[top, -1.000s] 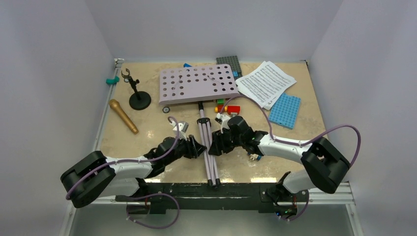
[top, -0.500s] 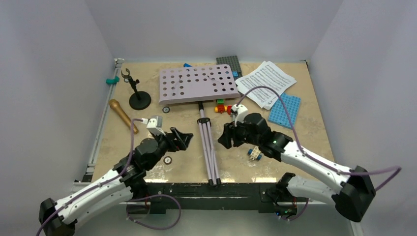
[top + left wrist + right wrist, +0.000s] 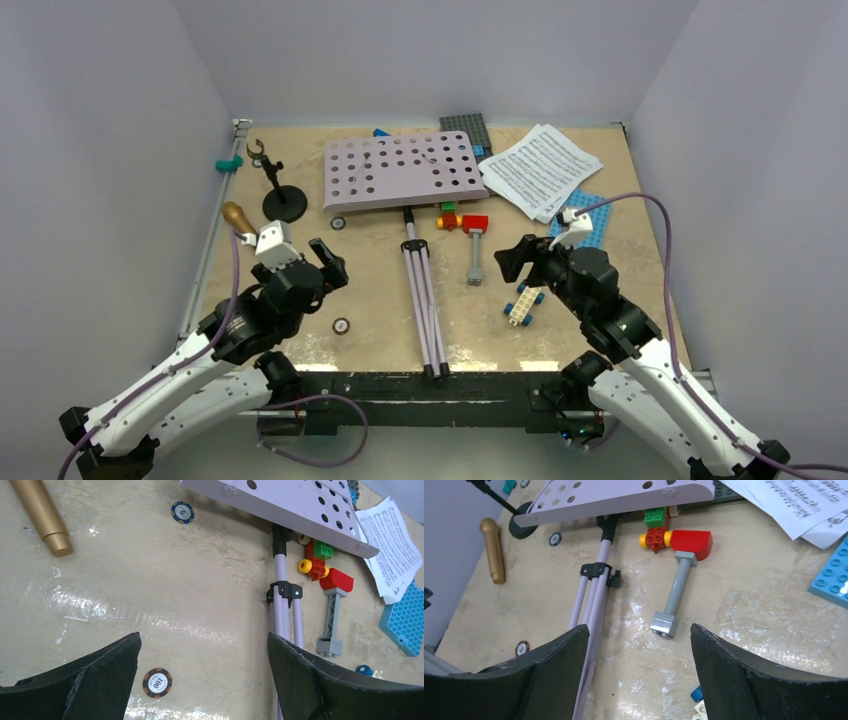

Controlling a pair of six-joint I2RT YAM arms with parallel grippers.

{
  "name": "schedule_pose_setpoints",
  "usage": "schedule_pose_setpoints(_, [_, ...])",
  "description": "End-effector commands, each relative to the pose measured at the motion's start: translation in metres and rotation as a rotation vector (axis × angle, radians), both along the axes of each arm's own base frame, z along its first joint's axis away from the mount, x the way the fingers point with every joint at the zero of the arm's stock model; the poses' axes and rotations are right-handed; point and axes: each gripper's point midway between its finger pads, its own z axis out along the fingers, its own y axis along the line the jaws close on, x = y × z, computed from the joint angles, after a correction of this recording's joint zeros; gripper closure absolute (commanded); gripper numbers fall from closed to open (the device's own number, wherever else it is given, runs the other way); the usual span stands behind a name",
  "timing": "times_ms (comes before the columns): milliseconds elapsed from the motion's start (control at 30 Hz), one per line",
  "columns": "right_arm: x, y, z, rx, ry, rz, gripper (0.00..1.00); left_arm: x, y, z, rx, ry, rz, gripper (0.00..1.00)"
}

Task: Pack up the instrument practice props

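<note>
The lilac music stand [image 3: 405, 170] lies flat at the back middle, its folded tripod legs [image 3: 425, 300] reaching toward the near edge. White sheet-music pages [image 3: 540, 168] lie at the back right. The gold-brown microphone [image 3: 238, 215] lies at the left, partly hidden by my left arm. The black mic stand [image 3: 283, 203] stands behind it. My left gripper [image 3: 330, 262] is open and empty, left of the legs [image 3: 285, 615]. My right gripper [image 3: 510, 262] is open and empty, right of the legs [image 3: 591, 600]. The microphone also shows in the left wrist view [image 3: 42, 517].
A red-headed grey toy hammer [image 3: 474, 245] lies just right of the legs. A white brick car [image 3: 520, 302], a blue baseplate [image 3: 590, 225], small coloured bricks [image 3: 450, 215] and poker chips [image 3: 341, 325] lie around. A dark baseplate [image 3: 468, 128] is at the back.
Both arms have drawn back from the stand's legs, the left one to the left and the right one to the right. The legs have not moved. The hammer now shows in full.
</note>
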Motion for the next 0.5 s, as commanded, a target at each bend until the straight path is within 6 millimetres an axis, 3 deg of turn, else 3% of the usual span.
schedule_pose_setpoints(0, [0.011, -0.013, -0.007, 0.009, 0.024, -0.091, 0.21, -0.003, 0.000, 0.010, -0.003, 0.014, -0.002, 0.00])
schedule_pose_setpoints(167, [0.011, -0.009, -0.018, -0.013, 0.077, -0.078, 0.19, -0.001, -0.003, 0.005, -0.052, 0.005, 0.016, 0.00])
schedule_pose_setpoints(467, [0.004, -0.006, 0.010, 0.093, -0.096, -0.026, 0.18, -0.004, 0.000, -0.005, -0.012, 0.071, 0.045, 0.00])
